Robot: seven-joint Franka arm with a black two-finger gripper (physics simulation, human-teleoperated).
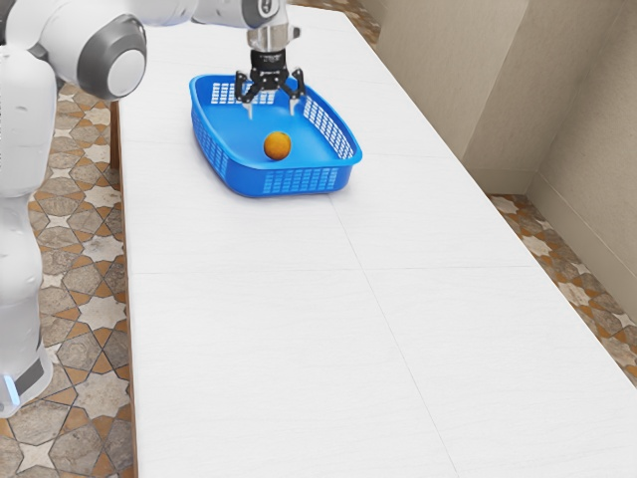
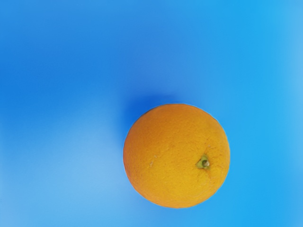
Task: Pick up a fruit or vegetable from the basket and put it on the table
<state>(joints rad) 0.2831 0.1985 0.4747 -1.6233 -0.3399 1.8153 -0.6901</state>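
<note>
Orange sits below the spread, empty fingers; probably firm, kinda hefty, slick-ish, so pinch 2 opposite sides.

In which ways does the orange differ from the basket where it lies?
The orange is yellow-orange and nearly round; the basket is blue and roughly rectangular. The orange is small, the basket much bigger. The orange has closed skin, while the basket's walls have many holes. Neither is held by the gripper, which is open.
</note>
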